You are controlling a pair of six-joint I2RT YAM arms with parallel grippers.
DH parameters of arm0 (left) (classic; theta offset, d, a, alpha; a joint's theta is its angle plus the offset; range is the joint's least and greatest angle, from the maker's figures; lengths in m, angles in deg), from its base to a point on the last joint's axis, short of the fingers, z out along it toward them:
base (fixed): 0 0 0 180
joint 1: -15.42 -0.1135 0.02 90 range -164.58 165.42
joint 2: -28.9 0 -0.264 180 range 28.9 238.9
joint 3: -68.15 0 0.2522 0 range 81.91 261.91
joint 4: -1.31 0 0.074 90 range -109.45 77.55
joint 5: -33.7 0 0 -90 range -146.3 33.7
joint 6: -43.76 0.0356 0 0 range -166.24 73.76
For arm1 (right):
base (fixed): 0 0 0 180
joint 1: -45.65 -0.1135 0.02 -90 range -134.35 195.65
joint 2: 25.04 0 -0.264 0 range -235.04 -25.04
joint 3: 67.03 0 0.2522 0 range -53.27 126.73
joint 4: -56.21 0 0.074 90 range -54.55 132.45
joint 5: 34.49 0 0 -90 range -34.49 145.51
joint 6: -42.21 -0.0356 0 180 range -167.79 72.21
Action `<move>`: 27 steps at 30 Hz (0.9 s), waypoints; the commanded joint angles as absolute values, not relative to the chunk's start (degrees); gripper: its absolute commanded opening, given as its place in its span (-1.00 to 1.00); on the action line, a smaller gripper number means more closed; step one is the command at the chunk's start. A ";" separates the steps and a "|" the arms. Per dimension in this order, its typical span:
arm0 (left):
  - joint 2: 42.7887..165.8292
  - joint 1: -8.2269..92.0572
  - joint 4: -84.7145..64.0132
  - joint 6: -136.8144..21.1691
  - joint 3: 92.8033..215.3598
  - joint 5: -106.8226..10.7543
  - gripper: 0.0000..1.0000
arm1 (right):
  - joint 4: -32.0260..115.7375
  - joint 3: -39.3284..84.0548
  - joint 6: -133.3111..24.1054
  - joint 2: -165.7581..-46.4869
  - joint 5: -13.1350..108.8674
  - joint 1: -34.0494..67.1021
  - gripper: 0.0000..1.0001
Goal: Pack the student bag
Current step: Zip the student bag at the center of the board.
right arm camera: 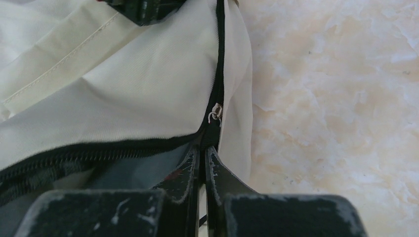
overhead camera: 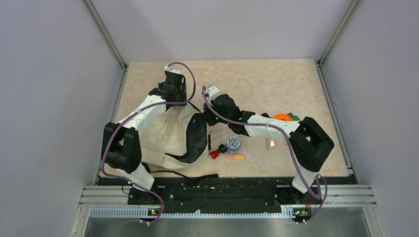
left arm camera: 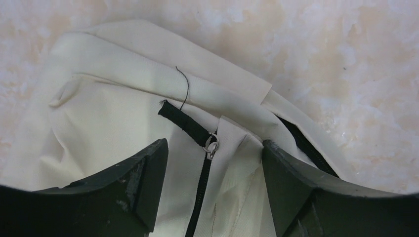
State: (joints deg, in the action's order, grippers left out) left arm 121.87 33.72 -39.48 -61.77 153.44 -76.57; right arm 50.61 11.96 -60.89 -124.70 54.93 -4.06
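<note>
Canvas student bag (overhead camera: pixel 163 136): slumped on the worktop (overhead camera: pixel 276 84), left of centre, zip part open.
Left gripper (left arm camera: pixel 213 150): jaws apart, straddling the zip slider (left arm camera: pixel 211 144), likely so you can pull it.
Right gripper (right arm camera: pixel 202 155): jaws together at the zip edge, holding the black pull tab.

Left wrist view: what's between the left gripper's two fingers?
The student bag: its cream fabric, with the metal zipper slider centred in the gap. The left gripper is open, and neither finger touches the slider. The left wrist view shows this.
</note>
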 commanded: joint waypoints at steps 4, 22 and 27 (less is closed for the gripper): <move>126.48 33.35 -35.40 -59.25 157.22 -78.12 0.02 | 47.51 12.61 -59.04 -118.82 55.11 -3.90 -1.00; 124.70 33.30 -35.07 -61.98 156.07 -80.19 -1.00 | 41.48 5.01 -54.82 -108.41 52.61 -4.97 -1.00; 126.08 32.89 -35.64 -62.75 158.26 -82.37 -1.00 | 40.44 2.12 -54.48 -105.99 51.79 -7.67 -1.00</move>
